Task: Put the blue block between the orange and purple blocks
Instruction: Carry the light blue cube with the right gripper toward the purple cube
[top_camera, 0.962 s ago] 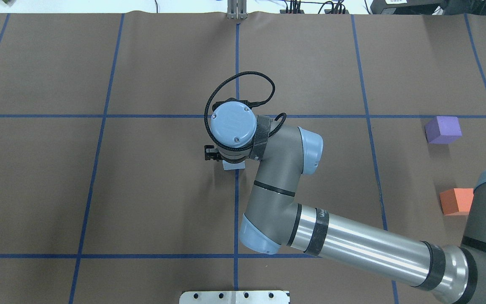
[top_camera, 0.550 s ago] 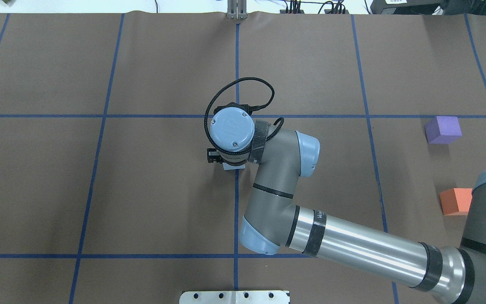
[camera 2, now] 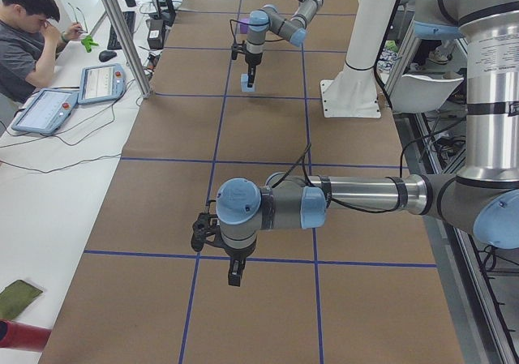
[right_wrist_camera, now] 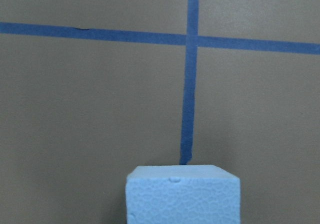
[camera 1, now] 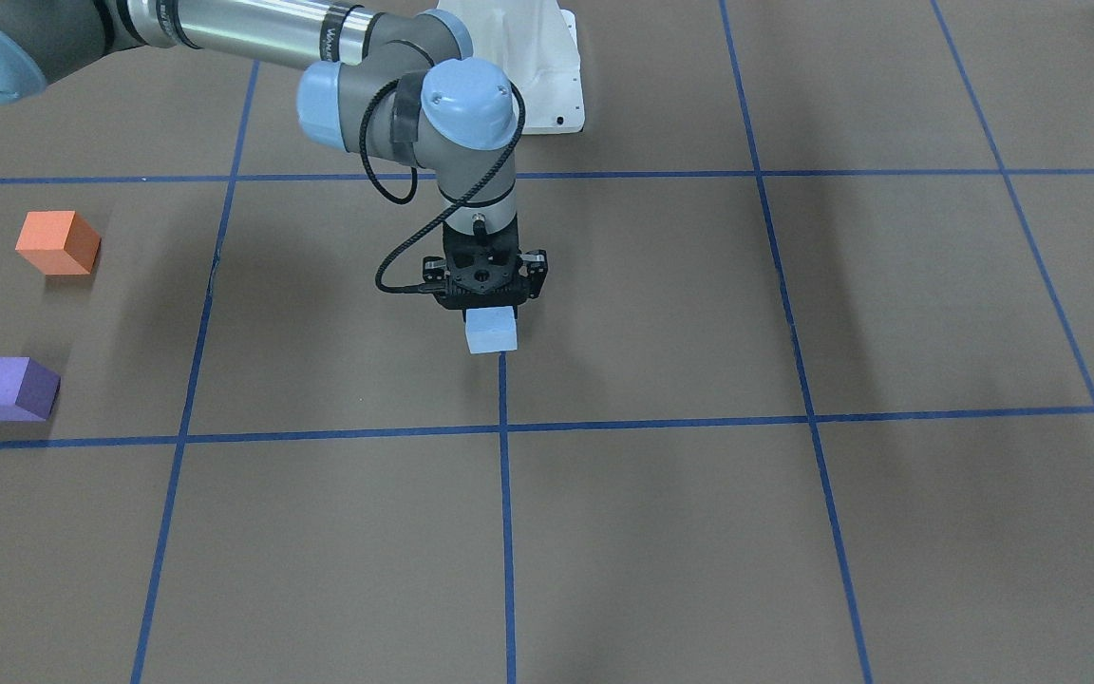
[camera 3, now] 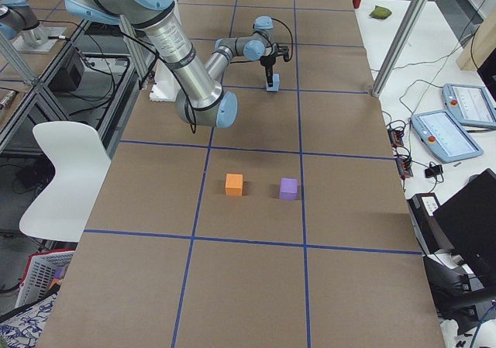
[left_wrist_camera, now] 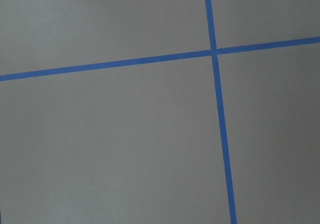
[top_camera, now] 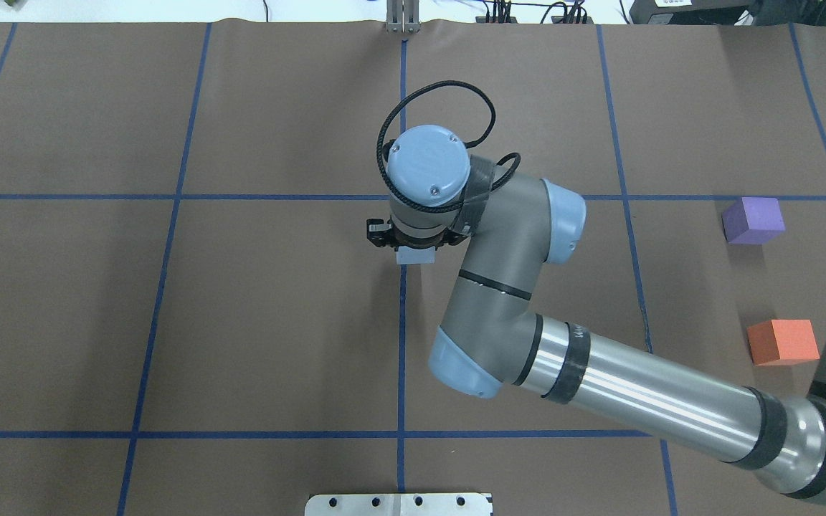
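Nearest the robot's side, close to the right edge of the bench [top_camera: 241, 322], sits the orange block [top_camera: 782, 342]. Farther out, at the bench's middle, the right gripper [camera 1: 489, 313] pinches the blue block [camera 1: 491, 334]. In the last second it has risen a little and drifted toward the far edge and rightward, so the pickup looks done and the carry begun. Beyond, along the right edge, the purple block [top_camera: 753, 221] leaves a gap. The left gripper [camera 2: 234, 276] hangs toward the left end; spread or not, I cannot tell.
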Action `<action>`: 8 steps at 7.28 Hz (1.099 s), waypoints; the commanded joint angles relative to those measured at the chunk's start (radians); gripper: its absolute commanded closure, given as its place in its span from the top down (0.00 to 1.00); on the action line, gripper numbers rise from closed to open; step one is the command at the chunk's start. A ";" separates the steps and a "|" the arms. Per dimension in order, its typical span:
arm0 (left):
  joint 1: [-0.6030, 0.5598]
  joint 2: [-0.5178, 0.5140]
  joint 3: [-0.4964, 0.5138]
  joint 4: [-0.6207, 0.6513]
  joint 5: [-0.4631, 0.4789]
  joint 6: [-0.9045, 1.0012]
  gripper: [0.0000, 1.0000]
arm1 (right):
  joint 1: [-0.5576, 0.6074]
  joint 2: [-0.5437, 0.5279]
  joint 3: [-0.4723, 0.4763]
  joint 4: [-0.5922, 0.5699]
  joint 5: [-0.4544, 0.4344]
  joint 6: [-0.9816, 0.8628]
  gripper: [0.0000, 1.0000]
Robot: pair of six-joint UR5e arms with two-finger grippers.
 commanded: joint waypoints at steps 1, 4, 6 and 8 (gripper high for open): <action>0.002 0.001 0.001 -0.007 -0.004 -0.008 1.00 | 0.119 -0.199 0.245 -0.110 0.067 -0.168 0.00; 0.002 0.001 0.000 -0.007 -0.004 -0.007 1.00 | 0.317 -0.512 0.407 -0.097 0.197 -0.413 0.00; 0.002 0.001 -0.005 -0.007 -0.004 -0.007 1.00 | 0.382 -0.723 0.433 0.090 0.243 -0.433 0.00; 0.002 0.001 -0.006 -0.007 -0.004 -0.007 1.00 | 0.404 -0.913 0.420 0.324 0.265 -0.339 0.00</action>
